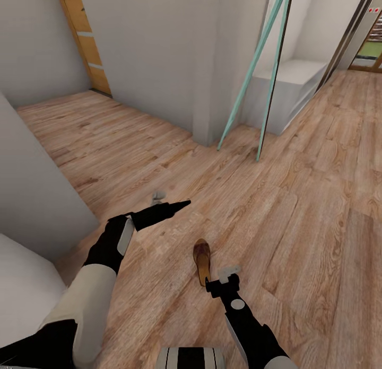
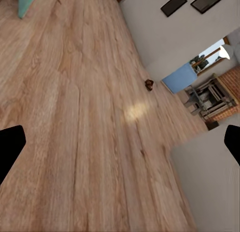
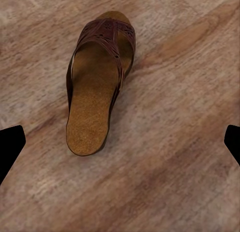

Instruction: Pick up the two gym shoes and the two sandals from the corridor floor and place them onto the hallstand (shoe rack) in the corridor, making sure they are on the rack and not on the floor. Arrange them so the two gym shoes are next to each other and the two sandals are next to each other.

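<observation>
One brown sandal point(image 3: 97, 82) with a dark reddish-brown strap and tan insole is laid flat, sole down, on the corridor floor point(image 1: 297, 210). Wood-grain planking with knots is shown.

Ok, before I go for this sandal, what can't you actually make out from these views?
- Right gripper, head view: fingertips foreshortened against the sandal; contact unclear, though its wrist view shows the sandal ahead on the corridor floor.
- Left gripper, head view: seen side-on; jaw gap unreadable.
- Small dark object, left wrist view: too small to identify.
</observation>
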Robot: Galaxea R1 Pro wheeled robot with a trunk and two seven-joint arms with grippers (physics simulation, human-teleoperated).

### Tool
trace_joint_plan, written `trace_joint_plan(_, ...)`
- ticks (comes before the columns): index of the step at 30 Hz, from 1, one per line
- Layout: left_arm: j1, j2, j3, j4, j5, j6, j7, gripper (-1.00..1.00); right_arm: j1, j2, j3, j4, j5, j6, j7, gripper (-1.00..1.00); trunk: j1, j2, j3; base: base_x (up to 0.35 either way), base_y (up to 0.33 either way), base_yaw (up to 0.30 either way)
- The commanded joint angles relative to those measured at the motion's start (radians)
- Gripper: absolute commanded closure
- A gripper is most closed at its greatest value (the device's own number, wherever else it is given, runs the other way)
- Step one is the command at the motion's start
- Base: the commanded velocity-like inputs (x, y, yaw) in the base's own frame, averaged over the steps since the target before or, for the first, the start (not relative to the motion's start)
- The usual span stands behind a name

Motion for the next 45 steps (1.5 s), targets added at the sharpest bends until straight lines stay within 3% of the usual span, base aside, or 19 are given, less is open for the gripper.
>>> trace_joint_plan(1, -0.006, 0.003, 0.002, -0.001, 0.003, 0.014, -0.005, -1.00, 0.000, 0.000, 0.002, -0.001, 0.010, 0.007, -0.006, -1.00, 0.000, 0.000, -0.001, 0.000, 0.000, 0.000)
trace_joint_plan(25, -0.129, 0.135, 0.002, 0.000, 0.006, 0.148, -0.033, -1.00, 0.000, 0.000, 0.001, -0.038, -0.016, 0.013, -0.008, -1.00, 0.000, 0.000, -0.001, 0.000, 0.000, 0.000)
trace_joint_plan(29, -0.148, 0.136, 0.000, -0.001, 0.005, 0.171, -0.033, -1.00, 0.000, 0.000, 0.001, -0.039, -0.017, 0.013, -0.008, -1.00, 0.000, 0.000, -0.001, 0.000, 0.000, 0.000)
trace_joint_plan(30, -0.143, 0.135, -0.003, -0.001, 0.003, 0.224, -0.032, -1.00, 0.000, 0.000, 0.001, -0.040, -0.017, 0.013, -0.009, -1.00, 0.000, 0.000, -0.001, 0.000, 0.000, 0.000)
trace_joint_plan(45, -0.136, 0.135, -0.005, 0.001, -0.003, 0.211, -0.033, -1.00, 0.000, 0.000, 0.000, -0.040, -0.017, 0.013, -0.009, -1.00, 0.000, 0.000, -0.001, 0.000, 0.000, 0.000)
